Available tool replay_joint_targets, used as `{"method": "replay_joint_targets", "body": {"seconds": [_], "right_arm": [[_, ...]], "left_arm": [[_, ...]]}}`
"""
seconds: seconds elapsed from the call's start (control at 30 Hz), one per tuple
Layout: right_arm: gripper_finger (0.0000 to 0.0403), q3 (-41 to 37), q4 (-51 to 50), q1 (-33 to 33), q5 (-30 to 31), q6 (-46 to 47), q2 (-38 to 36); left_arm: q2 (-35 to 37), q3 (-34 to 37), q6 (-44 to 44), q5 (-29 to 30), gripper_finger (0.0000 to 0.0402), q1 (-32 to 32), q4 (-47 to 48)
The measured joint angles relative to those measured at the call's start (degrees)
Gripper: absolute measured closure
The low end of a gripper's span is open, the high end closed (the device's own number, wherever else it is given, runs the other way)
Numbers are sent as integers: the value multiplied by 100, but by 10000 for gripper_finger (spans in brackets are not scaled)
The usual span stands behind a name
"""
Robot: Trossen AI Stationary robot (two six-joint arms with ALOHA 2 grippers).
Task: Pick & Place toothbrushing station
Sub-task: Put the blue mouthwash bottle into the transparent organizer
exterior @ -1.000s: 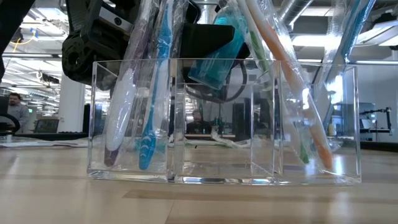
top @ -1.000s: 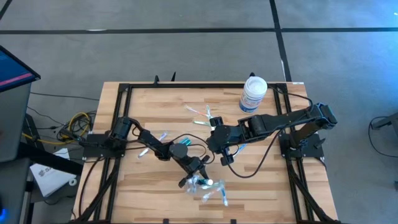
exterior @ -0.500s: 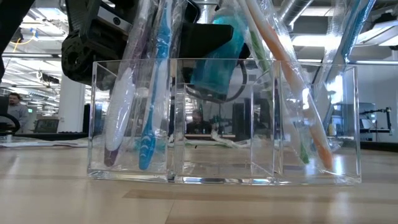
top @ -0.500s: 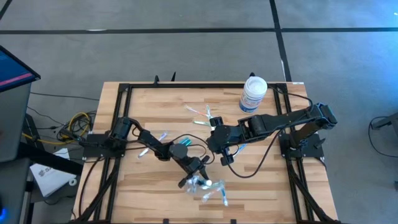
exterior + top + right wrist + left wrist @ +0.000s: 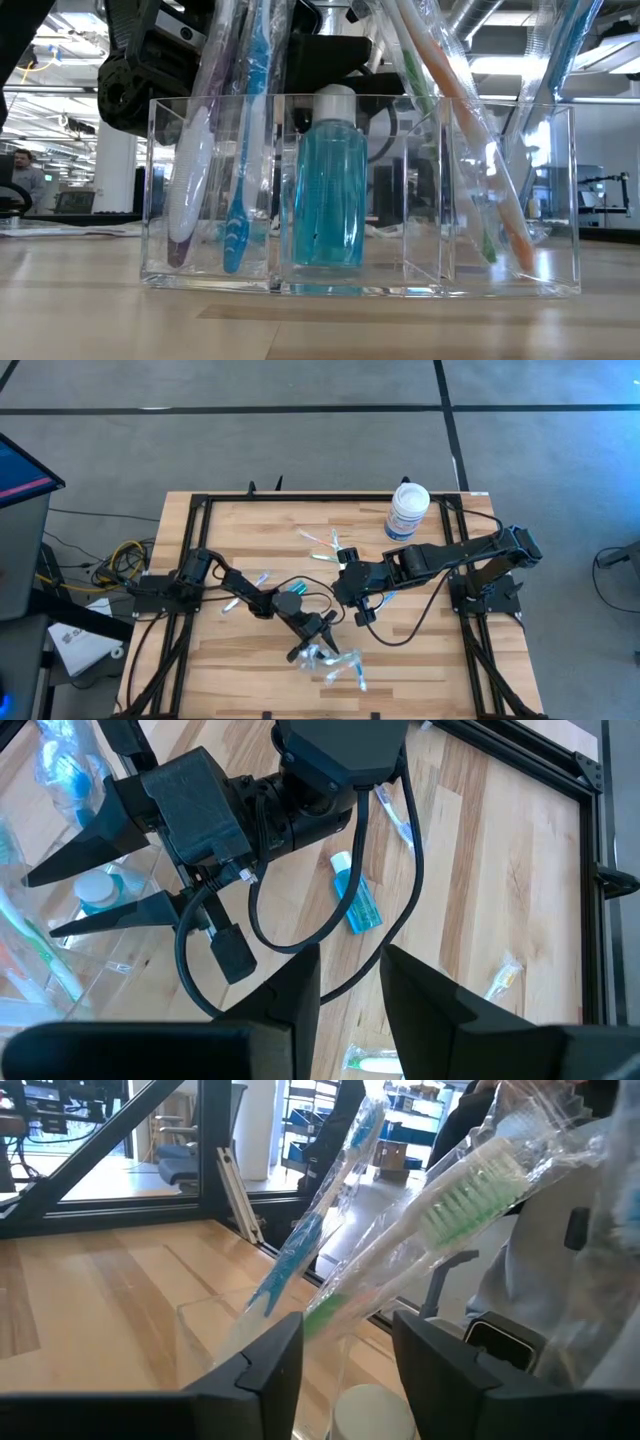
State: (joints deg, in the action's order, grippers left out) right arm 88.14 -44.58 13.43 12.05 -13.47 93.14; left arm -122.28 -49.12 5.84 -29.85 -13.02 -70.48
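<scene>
Teal bottle (image 5: 327,180) now upright in middle compartment of clear tray (image 5: 360,285), frame centre of low view, dropped from where it hung tilted above rim; left gripper (image 5: 318,643) just above, fingers (image 5: 262,1370) spread, released, nothing held; right gripper (image 5: 350,975) lower centre of high view, fingers parted, empty; second tube (image 5: 357,904) flat on table; bottle likely light, stiff, slick; grip at white cap; wrapped brushes (image 5: 240,150) springy, slippery.

occluded: left pincer (image 5: 330,60) cut off by frame top | toothbrushes (image 5: 240,130) handles cropped above
</scene>
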Motion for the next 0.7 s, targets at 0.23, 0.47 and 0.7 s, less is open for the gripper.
{"method": "replay_joint_targets", "body": {"seconds": [0.23,0.47,0.7], "right_arm": [[305,0,-1,0,0,0,0],[305,0,0,0,0,0,0],[305,0,-2,0,0,0,0]], "left_arm": [[31,2,19,2,259,0,-17],[297,15,40,-9,259,2,3],[879,249,40,-19,259,190,652]]}}
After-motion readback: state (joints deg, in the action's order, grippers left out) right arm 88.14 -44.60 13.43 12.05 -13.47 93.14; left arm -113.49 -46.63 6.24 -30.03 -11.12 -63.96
